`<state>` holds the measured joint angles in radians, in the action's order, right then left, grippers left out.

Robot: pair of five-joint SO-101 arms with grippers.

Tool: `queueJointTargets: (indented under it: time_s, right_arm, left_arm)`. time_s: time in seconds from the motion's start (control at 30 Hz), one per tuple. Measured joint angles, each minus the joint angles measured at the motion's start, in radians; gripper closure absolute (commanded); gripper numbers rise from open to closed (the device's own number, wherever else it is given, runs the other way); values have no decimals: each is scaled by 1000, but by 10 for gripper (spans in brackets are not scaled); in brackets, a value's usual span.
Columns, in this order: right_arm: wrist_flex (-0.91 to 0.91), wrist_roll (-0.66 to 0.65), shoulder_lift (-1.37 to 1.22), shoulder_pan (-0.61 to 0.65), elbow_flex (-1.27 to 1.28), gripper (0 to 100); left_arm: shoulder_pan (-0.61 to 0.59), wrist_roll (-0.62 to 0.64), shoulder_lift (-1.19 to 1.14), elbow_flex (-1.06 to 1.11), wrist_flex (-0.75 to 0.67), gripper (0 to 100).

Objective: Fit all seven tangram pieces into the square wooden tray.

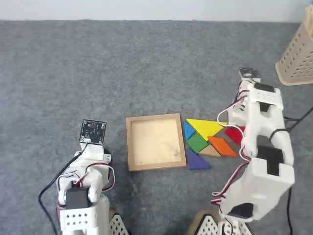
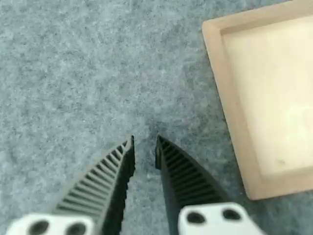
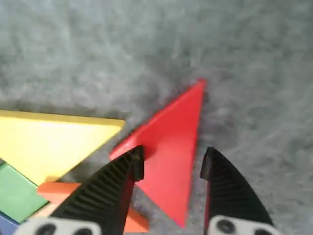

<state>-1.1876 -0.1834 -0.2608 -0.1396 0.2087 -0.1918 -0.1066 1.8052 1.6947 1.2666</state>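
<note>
The square wooden tray [image 1: 131, 144] lies mid-table with nothing in it; its corner [image 2: 234, 112] also shows in the left wrist view. The pieces lie packed just right of it: a yellow triangle [image 1: 205, 127], blue triangle [image 1: 188, 130], green square [image 1: 197, 142], orange parallelogram [image 1: 222, 146], tan triangle [image 1: 210, 151] and purple triangle [image 1: 197, 160]. The red triangle [image 1: 234, 133] is partly under the right arm. My right gripper [image 3: 171, 159] is open, low over the red triangle [image 3: 171, 142], one finger on each side. My left gripper [image 2: 145, 142] is slightly open and empty above bare carpet beside the tray.
Grey carpet covers the whole table. A beige perforated basket [image 1: 298, 54] stands at the far right edge. The yellow triangle [image 3: 54, 142], orange piece [image 3: 63, 188] and green square [image 3: 14, 196] lie close beside the red one.
</note>
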Motion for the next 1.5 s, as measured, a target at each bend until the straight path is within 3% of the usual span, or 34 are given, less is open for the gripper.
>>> queueJointTargets:
  time_s: [0.2, 0.33, 0.5, 1.0, 1.5]
  right_arm:
    - [-51, 0, 74, 34, -23, 777]
    - [-55, -14, 78, 107, -15, 690]
    - [-58, -71, 78, 206, 78, 679]
    - [75, -118, 11, 130, 107, 679]
    - [55, -127, -83, 98, 51, 678]
  left_arm:
    - [0, 0, 0, 0, 0, 929]
    - [0, 0, 0, 0, 0, 929]
    - [0, 0, 0, 0, 0, 929]
    - [0, 0, 0, 0, 0, 929]
    - [0, 0, 0, 0, 0, 929]
